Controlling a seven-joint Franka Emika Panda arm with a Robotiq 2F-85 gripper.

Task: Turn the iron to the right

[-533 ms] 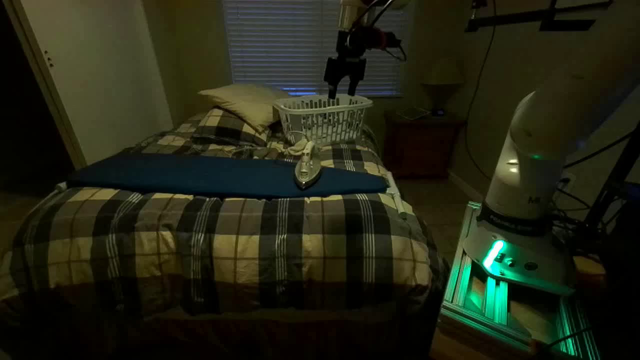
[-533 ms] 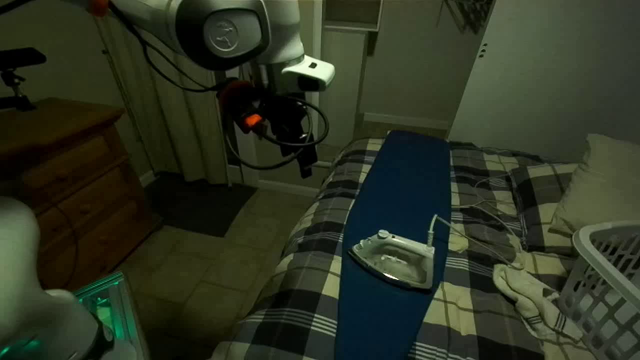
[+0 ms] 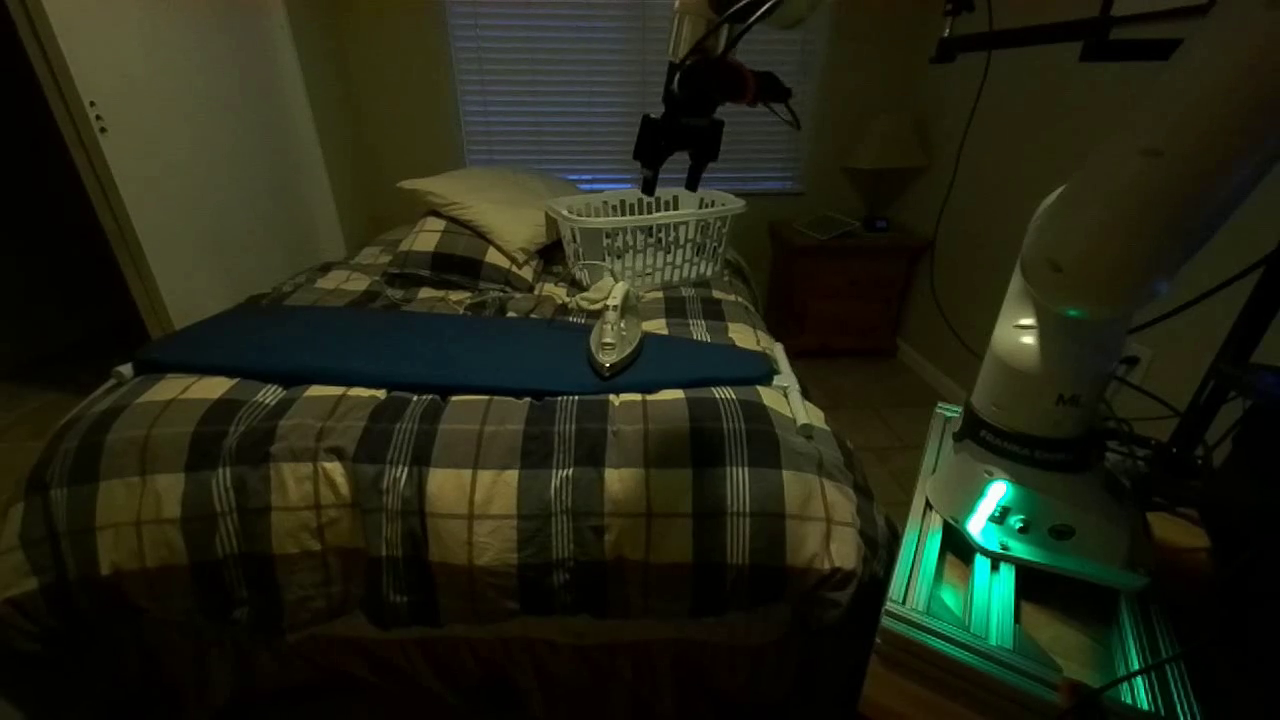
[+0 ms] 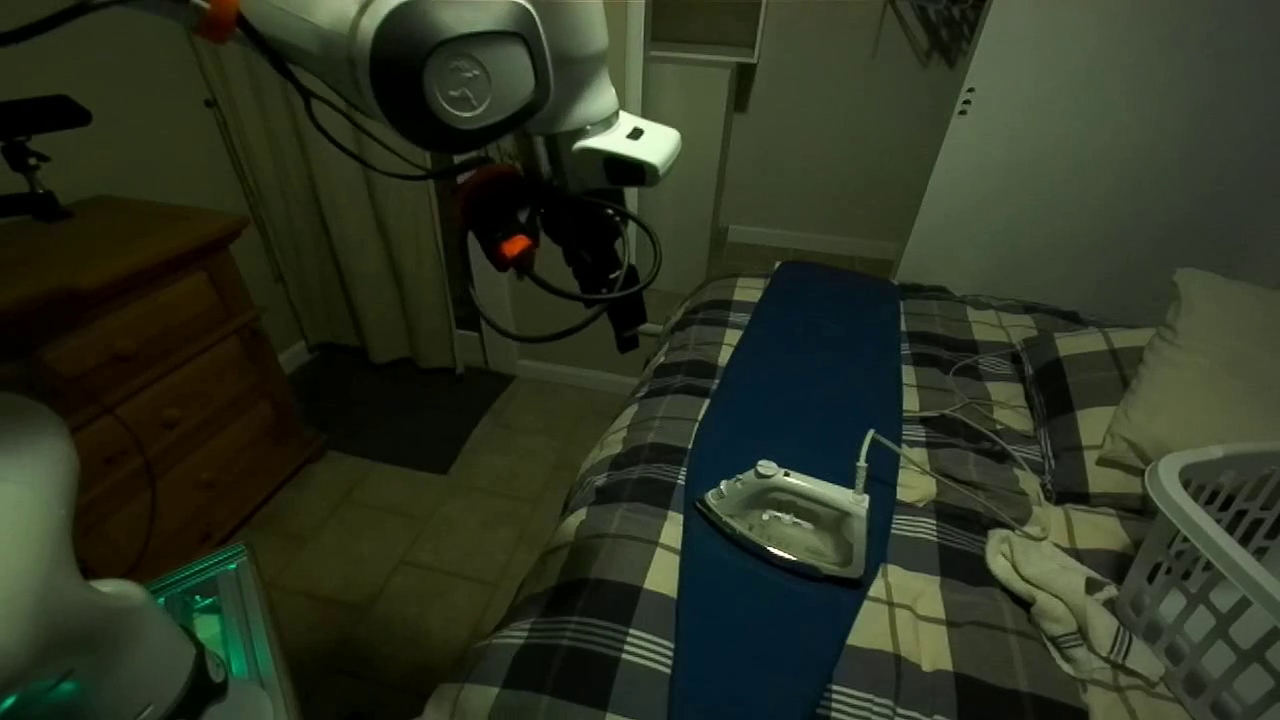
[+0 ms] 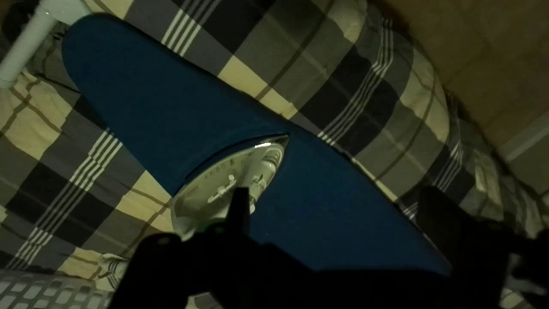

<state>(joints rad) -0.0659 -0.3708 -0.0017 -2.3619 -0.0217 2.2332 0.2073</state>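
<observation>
Black two-finger gripper (image 3: 671,188): up in the air, tips down, fingers (image 5: 237,214) spread well apart with a gap between. Carried by white-and-grey robot arm (image 4: 480,75).

Task object: small pale whitish-grey clothes iron (image 4: 800,525), wedge-shaped, handle on top. Rests on its soleplate on the long blue fabric-covered ironing board (image 4: 810,380). Gripper and iron well apart in both exterior views; in wrist view one finger hides part of the iron, line of sight only. Iron's pointed tip faces away from the basket, heel at the board edge on the basket side. Thin white cord (image 4: 861,478) rises from the heel, bends over, runs onto the bed.

Board lies across bed (image 3: 480,480) with grey, dark and cream plaid cover. White tubular leg (image 5: 25,47) sticks out past one end of board.

White plastic lattice laundry basket (image 3: 660,216) upright on bed. White sock-like cloth (image 4: 1060,590) with dark stripes just beside it. Cream pillow (image 4: 1200,370) tilted on plaid pillow (image 3: 440,265), near basket.

Further out: window with white slatted blinds (image 3: 560,90), dark wooden nightstand (image 3: 845,300) with pale-shaded lamp (image 3: 885,145), brown wooden chest of drawers (image 4: 160,360), dark grey mat (image 4: 400,410) on tiled floor (image 4: 350,510). Green light strip (image 3: 988,508) glows on robot base (image 3: 1090,515). Room dim, fine detail hard to read.
</observation>
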